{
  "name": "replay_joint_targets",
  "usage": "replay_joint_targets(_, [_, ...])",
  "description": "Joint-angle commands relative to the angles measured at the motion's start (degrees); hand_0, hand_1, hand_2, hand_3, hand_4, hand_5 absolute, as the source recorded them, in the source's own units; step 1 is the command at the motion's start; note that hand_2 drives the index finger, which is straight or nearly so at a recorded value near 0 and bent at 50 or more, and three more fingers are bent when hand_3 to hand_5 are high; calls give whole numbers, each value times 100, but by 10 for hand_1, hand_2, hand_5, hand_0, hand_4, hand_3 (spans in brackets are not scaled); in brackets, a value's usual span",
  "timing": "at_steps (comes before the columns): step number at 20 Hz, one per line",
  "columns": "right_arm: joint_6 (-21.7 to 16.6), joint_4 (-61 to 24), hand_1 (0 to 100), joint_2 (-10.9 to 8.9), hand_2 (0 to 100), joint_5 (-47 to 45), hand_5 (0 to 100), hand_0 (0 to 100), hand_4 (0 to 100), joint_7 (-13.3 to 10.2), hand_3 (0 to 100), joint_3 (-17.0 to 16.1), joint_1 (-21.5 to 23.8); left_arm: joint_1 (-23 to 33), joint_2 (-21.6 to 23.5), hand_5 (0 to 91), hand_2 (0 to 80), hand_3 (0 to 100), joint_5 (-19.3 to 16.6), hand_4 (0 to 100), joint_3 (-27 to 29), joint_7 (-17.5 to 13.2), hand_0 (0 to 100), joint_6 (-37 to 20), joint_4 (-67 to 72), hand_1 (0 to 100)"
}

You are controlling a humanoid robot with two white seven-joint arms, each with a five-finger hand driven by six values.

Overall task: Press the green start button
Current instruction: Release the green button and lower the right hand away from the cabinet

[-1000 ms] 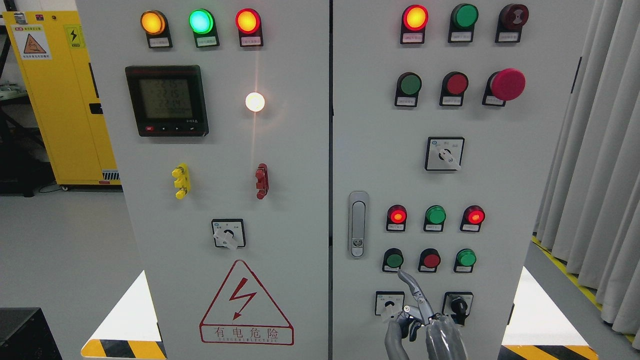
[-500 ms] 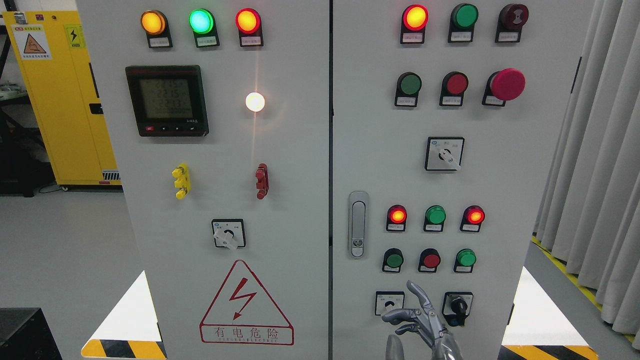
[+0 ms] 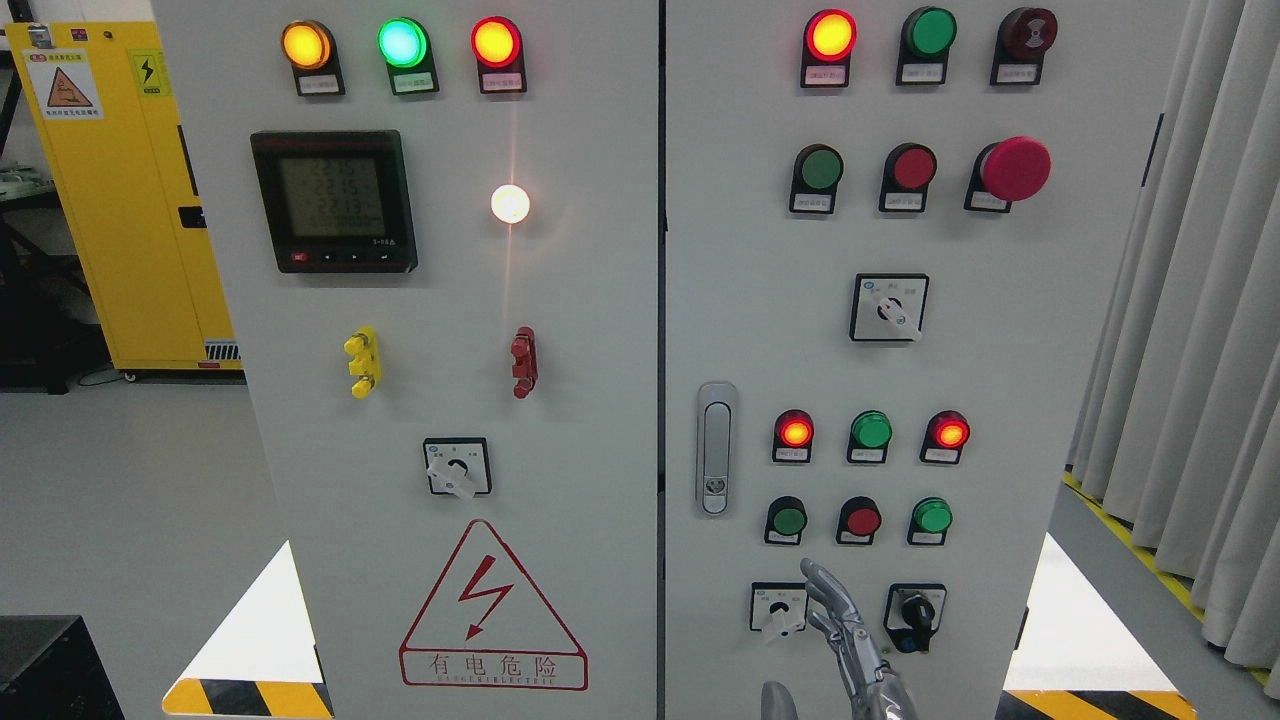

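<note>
Green button [image 3: 788,521] sits low on the right cabinet door [image 3: 1000,420], leftmost in a row of three, with a red button [image 3: 861,521] in the middle and a second green button [image 3: 932,516] at the right. It is round, in a black collar, unlit, with a small label plate under it whose print is too small to read. Right hand [image 3: 838,622] comes up from the bottom edge right of centre, fingers extended together, pointing up at the panel, holding nothing; its fingertip [image 3: 808,568] is just below the green button and apart from it. The hand lies between the white rotary switch [image 3: 779,608] and the black rotary switch [image 3: 914,610]. Above the button row are three lamps: red [image 3: 795,432] lit, green [image 3: 871,430] unlit, red [image 3: 948,432] lit. A grey door latch [image 3: 716,449] sits to the left. On the left door, the red triangle warning sign [image 3: 492,608] reads "有电危险". The meter [image 3: 334,201] shows digits that are not clearly legible. Yellow cabinet [image 3: 120,190] at far left carries a warning sticker, text unreadable.
</note>
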Motion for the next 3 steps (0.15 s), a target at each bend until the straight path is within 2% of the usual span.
replay_joint_targets(1, [4,-50,648,-7,0,-40,0,601,0,3,0,88,27,2,-3,0,0,0,1,0,-7,23,120,1,0,556])
replay_joint_targets(3, [-5,-50,648,-7,0,-40,0,592,0,3,0,88,45,2,-3,0,0,0,1,0,2,23,120,1,0,556])
